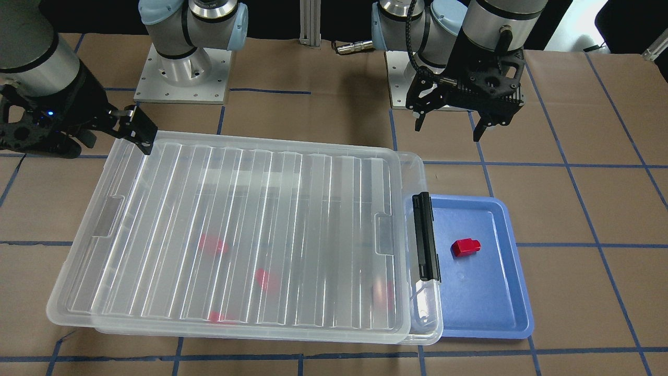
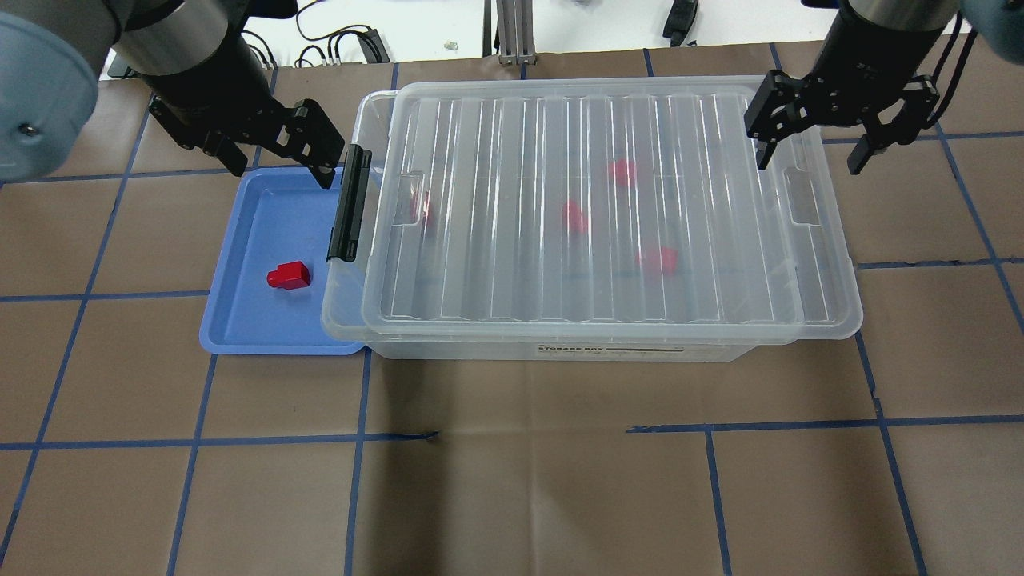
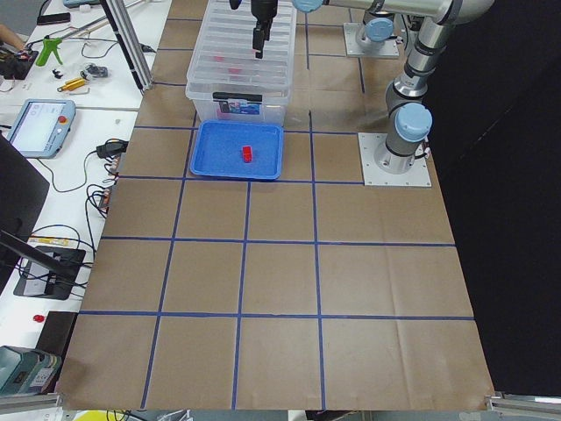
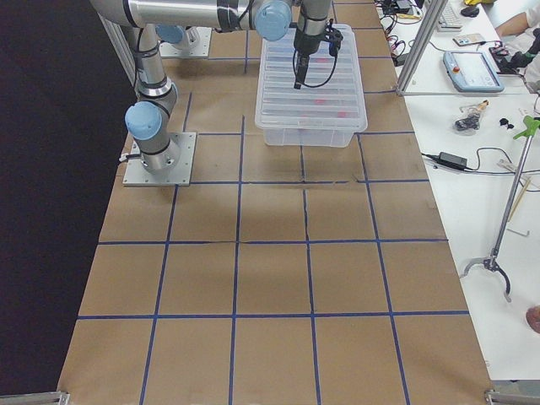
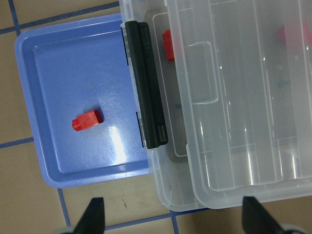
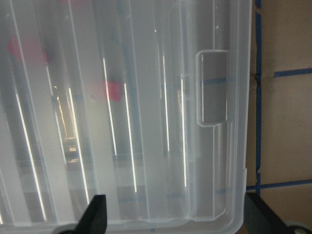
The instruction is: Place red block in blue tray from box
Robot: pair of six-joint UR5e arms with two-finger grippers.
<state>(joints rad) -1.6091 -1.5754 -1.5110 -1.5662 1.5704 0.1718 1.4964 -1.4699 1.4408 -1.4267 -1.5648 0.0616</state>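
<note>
One red block [image 2: 289, 276] lies in the blue tray [image 2: 248, 320], also in the front view [image 1: 465, 247] and the left wrist view [image 5: 87, 120]. The clear box [image 2: 608, 336] stands beside the tray, its black latch [image 2: 350, 204] over the tray's edge. The ribbed lid [image 2: 560, 144] lies on the box, slid slightly off the latch end. Several more red blocks [image 2: 574, 216] show blurred through the lid. My left gripper [image 2: 280, 170] is open and empty above the tray's far end. My right gripper [image 2: 810, 162] is open and empty above the box's end away from the tray.
The brown table [image 2: 512, 480] carries a blue tape grid. The two arm bases [image 1: 182, 73] stand behind the box. Benches with tools and cables [image 3: 53, 132] line the table's side opposite the arm bases in the side views.
</note>
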